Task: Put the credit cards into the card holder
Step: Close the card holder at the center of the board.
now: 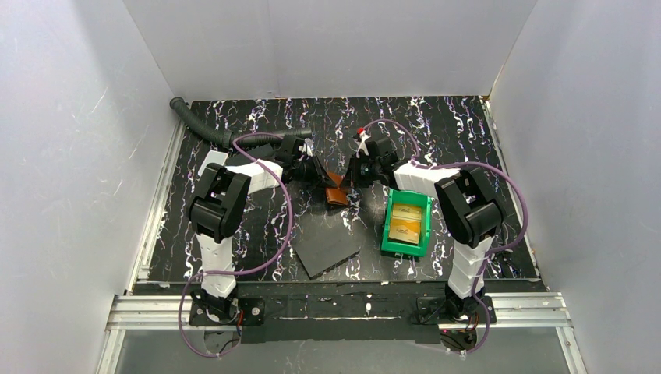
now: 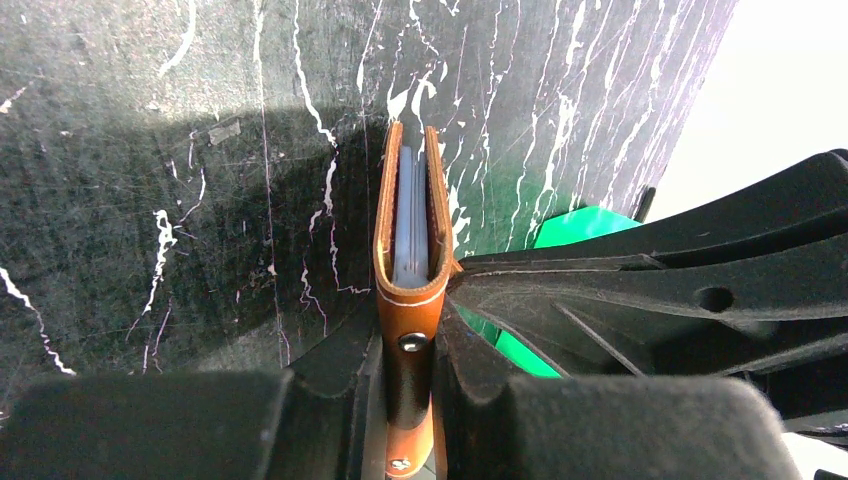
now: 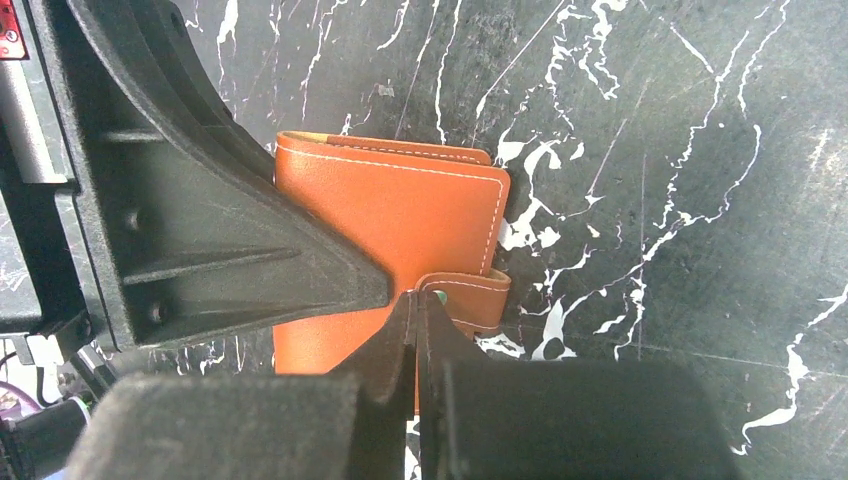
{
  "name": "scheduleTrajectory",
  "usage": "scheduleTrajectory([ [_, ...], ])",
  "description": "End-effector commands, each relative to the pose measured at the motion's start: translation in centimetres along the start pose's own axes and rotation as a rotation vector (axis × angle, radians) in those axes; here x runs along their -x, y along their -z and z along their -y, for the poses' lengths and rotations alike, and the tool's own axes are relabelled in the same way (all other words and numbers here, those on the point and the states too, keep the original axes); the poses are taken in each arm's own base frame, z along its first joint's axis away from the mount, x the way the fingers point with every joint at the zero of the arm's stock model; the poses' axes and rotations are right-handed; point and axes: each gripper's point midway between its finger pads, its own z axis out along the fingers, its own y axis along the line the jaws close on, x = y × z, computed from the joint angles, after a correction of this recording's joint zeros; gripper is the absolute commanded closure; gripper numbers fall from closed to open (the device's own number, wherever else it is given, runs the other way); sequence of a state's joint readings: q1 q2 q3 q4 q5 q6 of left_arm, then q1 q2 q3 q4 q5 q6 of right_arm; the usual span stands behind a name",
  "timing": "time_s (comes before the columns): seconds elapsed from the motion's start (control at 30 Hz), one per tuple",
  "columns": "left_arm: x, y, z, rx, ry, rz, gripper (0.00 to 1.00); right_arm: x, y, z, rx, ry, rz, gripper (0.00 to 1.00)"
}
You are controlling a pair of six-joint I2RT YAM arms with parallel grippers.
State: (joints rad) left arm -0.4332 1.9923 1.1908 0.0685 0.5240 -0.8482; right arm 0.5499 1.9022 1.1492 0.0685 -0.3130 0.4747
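The brown leather card holder (image 1: 337,195) stands on edge on the black marbled table between both arms. My left gripper (image 2: 410,322) is shut on its sides near the snap tab; pale blue-grey plastic sleeves (image 2: 411,215) show inside the fold. The right wrist view shows the holder's flat face (image 3: 400,210) with the left finger (image 3: 220,230) across it. My right gripper (image 3: 414,295) is shut, its tips against the snap tab (image 3: 470,295). In the left wrist view its point (image 2: 455,278) presses the holder's side. Orange-yellow credit cards (image 1: 408,220) lie in the green bin.
The green plastic bin (image 1: 405,249) sits right of the holder, near the right arm, and shows behind the holder in the left wrist view (image 2: 585,225). A dark grey flat slab (image 1: 327,251) lies in front. A black corrugated hose (image 1: 199,125) runs from the back left. White walls surround the table.
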Motion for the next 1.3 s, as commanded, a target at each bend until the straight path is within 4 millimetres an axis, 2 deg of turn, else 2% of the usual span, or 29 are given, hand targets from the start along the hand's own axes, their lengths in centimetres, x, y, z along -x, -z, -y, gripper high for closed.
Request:
scheduleTrajectory([
  [0.0, -0.6, -0.4, -1.1, 0.021, -0.011, -0.013, 1.0, 1.7, -0.3, -1.3, 0.05, 0.015, 0.047, 0.99],
  [0.27, -0.7, -0.5, -1.2, 0.022, -0.019, -0.023, 1.0, 1.5, -0.7, -1.8, 0.094, 0.03, 0.032, 0.99],
  [0.37, -0.6, -0.5, -1.3, 0.024, -0.018, -0.024, 1.0, 0.8, -0.8, -1.8, 0.1, 0.025, 0.001, 0.99],
  [0.6, -0.7, -0.7, -1.6, 0.029, -0.012, -0.032, 1.0, 1.2, 0.6, -1.5, 0.113, -0.002, 0.031, 0.99],
  [0.8, -0.7, -0.6, -1.8, 0.033, -0.01, -0.031, 1.0, 1.3, 1.0, -1.5, 0.13, -0.002, 0.031, 0.99],
  [1.27, -0.7, -0.7, -1.6, 0.026, -0.013, -0.036, 1.0, 0.8, 0.2, -1.5, 0.152, -0.016, 0.018, 0.99],
])
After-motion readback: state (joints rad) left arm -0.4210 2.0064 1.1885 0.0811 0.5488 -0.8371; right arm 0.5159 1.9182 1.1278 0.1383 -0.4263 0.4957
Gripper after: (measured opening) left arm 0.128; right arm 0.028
